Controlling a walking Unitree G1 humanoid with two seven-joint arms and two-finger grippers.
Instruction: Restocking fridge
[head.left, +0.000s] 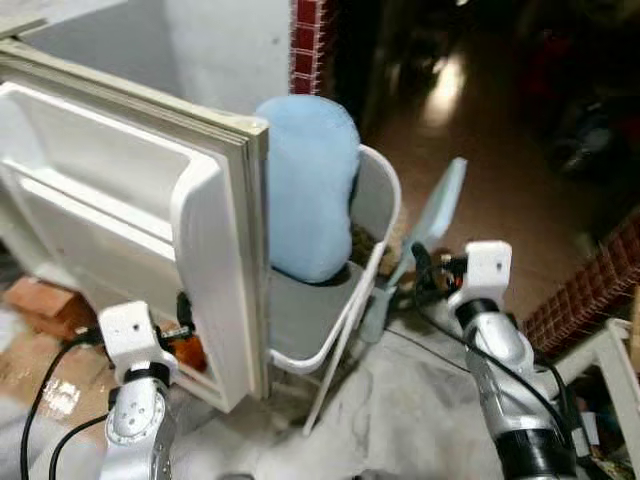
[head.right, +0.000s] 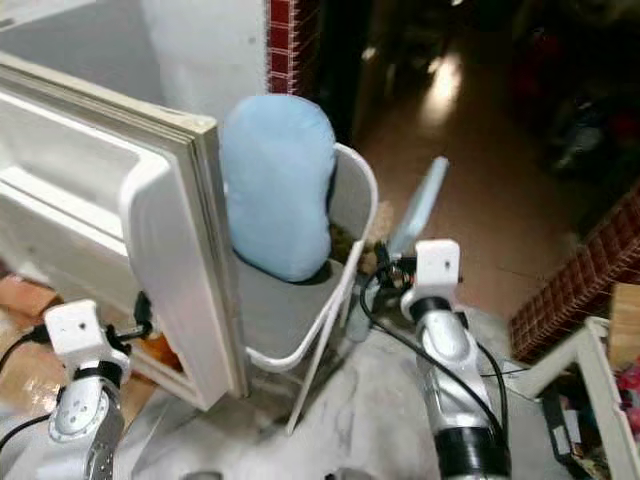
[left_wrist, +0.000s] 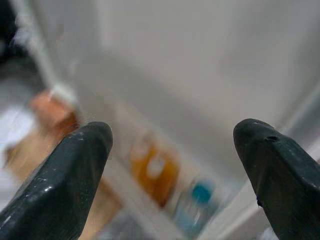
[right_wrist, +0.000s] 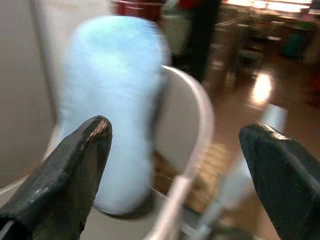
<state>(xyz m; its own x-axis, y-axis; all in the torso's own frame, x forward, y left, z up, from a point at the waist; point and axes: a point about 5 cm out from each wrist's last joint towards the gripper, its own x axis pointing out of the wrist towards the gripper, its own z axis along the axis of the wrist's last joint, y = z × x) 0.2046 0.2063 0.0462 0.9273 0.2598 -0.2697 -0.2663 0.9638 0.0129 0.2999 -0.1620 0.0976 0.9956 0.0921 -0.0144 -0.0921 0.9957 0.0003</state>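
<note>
Two grippers, both spread wide and empty. My left gripper (left_wrist: 170, 165) could knock the orange bottle (left_wrist: 154, 172) and blue-capped bottle (left_wrist: 196, 207) off the fridge door (head.left: 120, 210) shelf just ahead of it. My right gripper (right_wrist: 175, 165) faces the blue cushion (head.left: 305, 185) on the white chair (head.left: 375, 250), beside that door.

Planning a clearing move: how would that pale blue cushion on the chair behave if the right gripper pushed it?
The puffy pale blue cushion looks soft, so it would probably dent first. It stands upright against the grey chair's white-rimmed back, so it might flop over. The open right gripper faces it.
</note>
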